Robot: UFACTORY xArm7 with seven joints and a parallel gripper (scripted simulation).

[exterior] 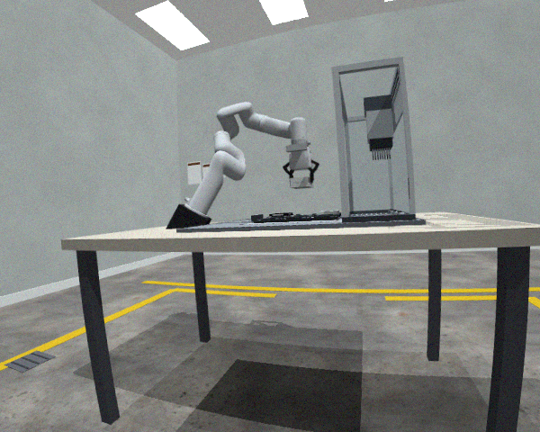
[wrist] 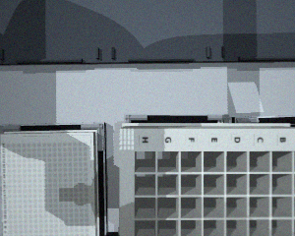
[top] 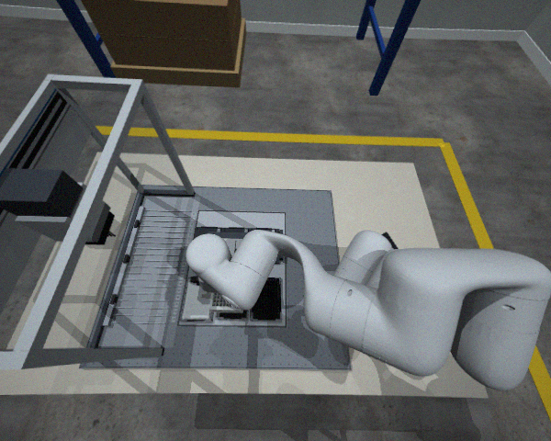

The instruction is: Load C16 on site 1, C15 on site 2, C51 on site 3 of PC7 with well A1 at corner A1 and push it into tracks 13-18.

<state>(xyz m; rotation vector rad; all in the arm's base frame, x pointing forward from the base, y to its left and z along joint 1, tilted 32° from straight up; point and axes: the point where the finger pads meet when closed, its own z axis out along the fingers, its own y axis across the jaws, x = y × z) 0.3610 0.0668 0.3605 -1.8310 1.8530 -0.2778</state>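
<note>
My gripper point(exterior: 301, 178) hangs high above the deck and is shut on the deep-well block C51 point(exterior: 301, 182). In the wrist view the block point(wrist: 216, 187) fills the lower right, with square wells and row letters along its top edge; the fingers themselves are out of view there. A 384-well plate, C16 point(wrist: 46, 182), lies flat below at the lower left, inside dark locators; I cannot tell whether that is a nest or a carrier site. The dark carrier PC7 point(exterior: 298, 216) lies low on the apron. From above, the arm hides the gripper.
The loading rails point(top: 157, 265) lie left of the apron under the grey instrument frame point(exterior: 374, 139). A pipetting head point(exterior: 380, 125) hangs inside the frame. A black nest point(top: 266, 299) shows beside the arm's elbow.
</note>
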